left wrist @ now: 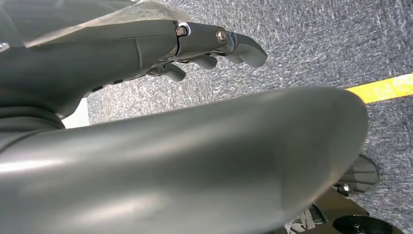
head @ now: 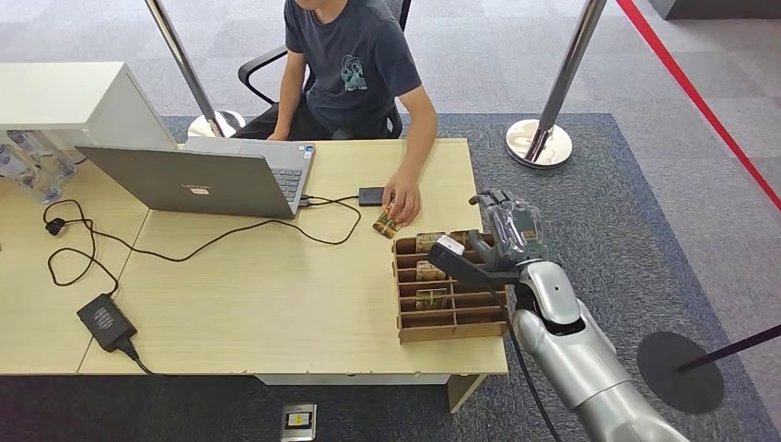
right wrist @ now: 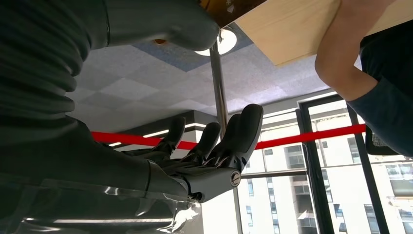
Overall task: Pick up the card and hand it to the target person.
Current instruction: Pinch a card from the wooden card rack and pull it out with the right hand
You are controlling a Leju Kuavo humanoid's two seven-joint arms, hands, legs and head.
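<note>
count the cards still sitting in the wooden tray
4 visible: two in the top row, one in the row below, one lower down. The right hand covers the tray's far right side, so more may be hidden.

Cards (head: 431, 298) in tray (head: 451, 327); laptop (head: 207, 175) left

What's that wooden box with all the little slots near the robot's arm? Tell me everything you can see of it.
The box is a flat brown tray, seemingly thin wood or board, split by dividers into rows of narrow slots. It lies flat on the table's near right corner. A few slots hold small cards; the others look empty. The right robot hand hovers over its far right part, fingers spread, holding nothing. A person's hand rests on the table just beyond it, on another card.
</note>
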